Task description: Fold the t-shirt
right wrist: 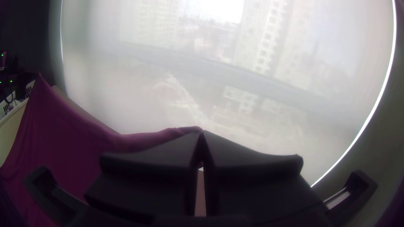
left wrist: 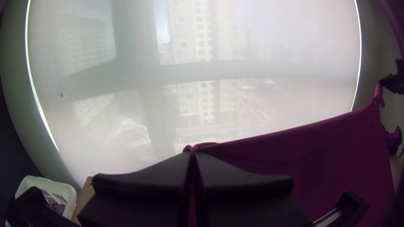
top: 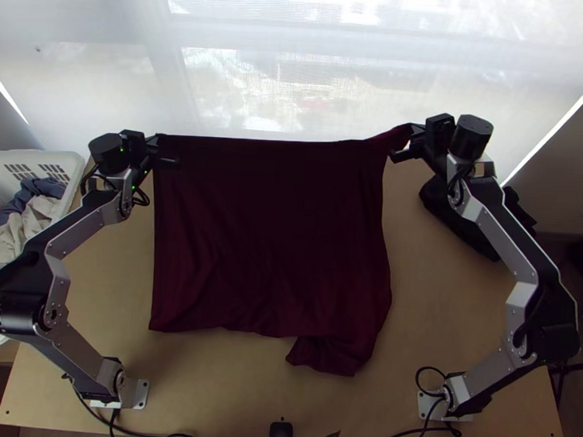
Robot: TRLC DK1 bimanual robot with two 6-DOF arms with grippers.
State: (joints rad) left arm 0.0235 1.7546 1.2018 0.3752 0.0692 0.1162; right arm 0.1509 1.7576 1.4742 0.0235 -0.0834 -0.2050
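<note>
the shirt point(top: 268, 233) is stretched over the table point(top: 450, 303), bunched at one near corner. the left gripper point(left wrist: 192, 152) pinches one far corner, the right gripper point(right wrist: 202, 133) the other. it looks light, soft, perhaps slippery; the corners seem the proper hold.

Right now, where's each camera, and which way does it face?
Top view: high over the table's near edge, looking steeply down; left arm and right arm show.
Left wrist view: on that wrist, facing the window; left gripper shows.
Right wrist view: on that wrist, facing the window; right gripper shows.
All share shirt and window.
</note>
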